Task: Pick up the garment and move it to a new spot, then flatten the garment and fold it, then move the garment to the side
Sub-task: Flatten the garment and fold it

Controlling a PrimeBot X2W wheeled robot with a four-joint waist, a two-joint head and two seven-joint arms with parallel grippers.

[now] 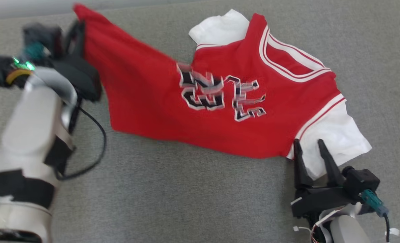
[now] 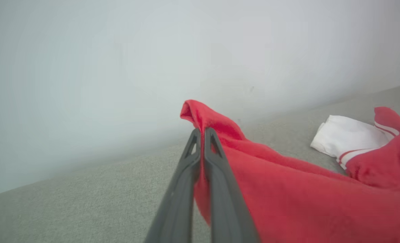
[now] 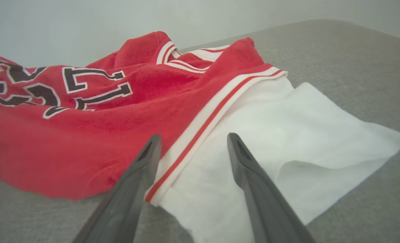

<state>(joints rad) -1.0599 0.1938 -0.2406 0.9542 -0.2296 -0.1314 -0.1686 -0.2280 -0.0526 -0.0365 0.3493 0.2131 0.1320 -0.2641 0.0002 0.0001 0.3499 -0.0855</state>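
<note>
Left hand [image 2: 201,131] tight together, right hand [image 3: 194,136] wide apart.

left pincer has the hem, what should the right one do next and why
Probably lower the right pincer slightly and close it on the white sleeve. It stands open astride the sleeve's striped seam, while the left pincer is shut on the hem of the red jersey; a second grip would let both lift it.

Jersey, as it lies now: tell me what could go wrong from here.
1. The left gripper pinches only a thin corner of the jersey; a lift might pull it free.
2. The right gripper stands open over the white sleeve, so a one-sided lift would likely bunch the jersey instead of spreading it.
</note>
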